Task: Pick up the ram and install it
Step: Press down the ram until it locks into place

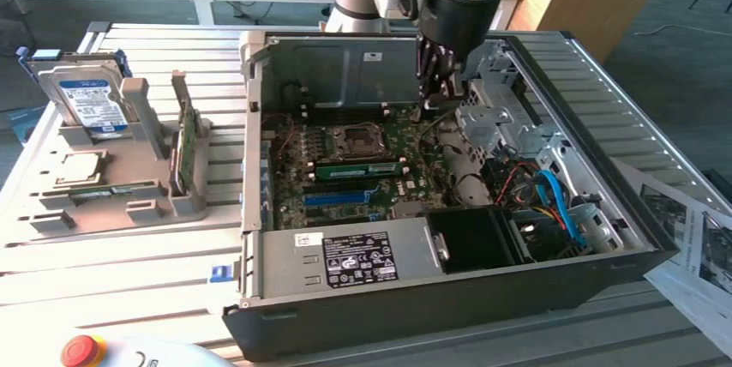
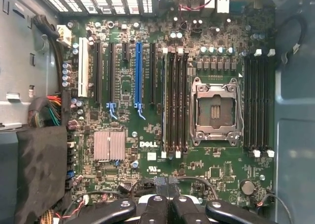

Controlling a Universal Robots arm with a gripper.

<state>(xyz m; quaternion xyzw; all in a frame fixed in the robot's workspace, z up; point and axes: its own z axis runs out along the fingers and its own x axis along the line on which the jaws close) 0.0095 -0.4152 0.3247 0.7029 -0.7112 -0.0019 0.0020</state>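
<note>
The ram [image 1: 357, 169] lies seated in a motherboard [image 1: 378, 174] slot just beside the CPU socket [image 1: 355, 138], its long axis running from the exterior view's left to right, green edge facing up. The gripper [image 1: 438, 75] hangs above the open computer case [image 1: 458, 298], near its rear wall, fingers [image 2: 172, 204] pressed together and holding nothing. The case rests on a slatted metal table [image 1: 137, 255]. At the exterior view's left, a grey fixture [image 1: 115, 187] holds a hard drive [image 1: 86, 97] upright. Wooden desks stand behind.
</note>
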